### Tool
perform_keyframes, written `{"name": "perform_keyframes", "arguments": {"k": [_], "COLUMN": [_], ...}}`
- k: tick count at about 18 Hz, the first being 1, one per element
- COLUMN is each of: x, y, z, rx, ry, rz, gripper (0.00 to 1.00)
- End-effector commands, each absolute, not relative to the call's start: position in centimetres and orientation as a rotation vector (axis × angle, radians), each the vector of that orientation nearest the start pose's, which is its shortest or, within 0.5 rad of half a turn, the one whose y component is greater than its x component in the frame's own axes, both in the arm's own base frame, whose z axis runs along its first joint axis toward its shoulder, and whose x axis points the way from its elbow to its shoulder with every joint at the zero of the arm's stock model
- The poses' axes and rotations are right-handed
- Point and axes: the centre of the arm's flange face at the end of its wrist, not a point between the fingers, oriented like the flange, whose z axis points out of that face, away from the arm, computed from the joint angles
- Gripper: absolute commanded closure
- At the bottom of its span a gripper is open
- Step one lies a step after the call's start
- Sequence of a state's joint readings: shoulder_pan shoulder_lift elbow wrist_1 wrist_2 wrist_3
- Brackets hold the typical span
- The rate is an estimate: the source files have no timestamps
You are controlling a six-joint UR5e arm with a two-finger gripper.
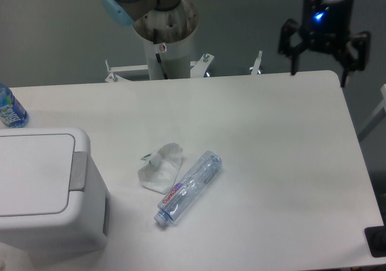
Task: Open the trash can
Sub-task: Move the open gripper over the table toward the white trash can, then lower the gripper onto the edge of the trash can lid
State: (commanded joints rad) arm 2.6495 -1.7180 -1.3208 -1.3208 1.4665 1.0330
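The trash can (45,192) is a big boxy white bin at the table's front left corner. Its flat white lid lies down and a grey push-bar strip (78,172) runs along the lid's right edge. My gripper (319,75) hangs high over the table's back right corner, far from the bin. Its black fingers (294,57) are spread wide with nothing between them, and a blue light glows on its body.
A clear plastic bottle (189,187) lies on its side mid-table, beside a crumpled clear wrapper (159,168). A blue-labelled bottle (10,108) stands at the left edge behind the bin. The arm's base column (166,35) rises behind the table.
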Motion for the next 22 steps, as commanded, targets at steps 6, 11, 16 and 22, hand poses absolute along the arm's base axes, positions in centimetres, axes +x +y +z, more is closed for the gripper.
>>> {"name": "perform_keyframes", "arguments": {"k": [6,11,16,22], "x": [-38.1,-32.1,-27.5,-24.7], "y": [49.7,54.4,58.1,59.9], "z": [56.1,55.1,53.1,52.6], "rx": [-2.645,-2.601,-2.582,-2.572], "ry": [-0.409,-0.539,-0.691,-0.701], "rz": [0.354,0.227,0.113,0.079], "gripper": [0.00,0.00,0.00,0.00]}}
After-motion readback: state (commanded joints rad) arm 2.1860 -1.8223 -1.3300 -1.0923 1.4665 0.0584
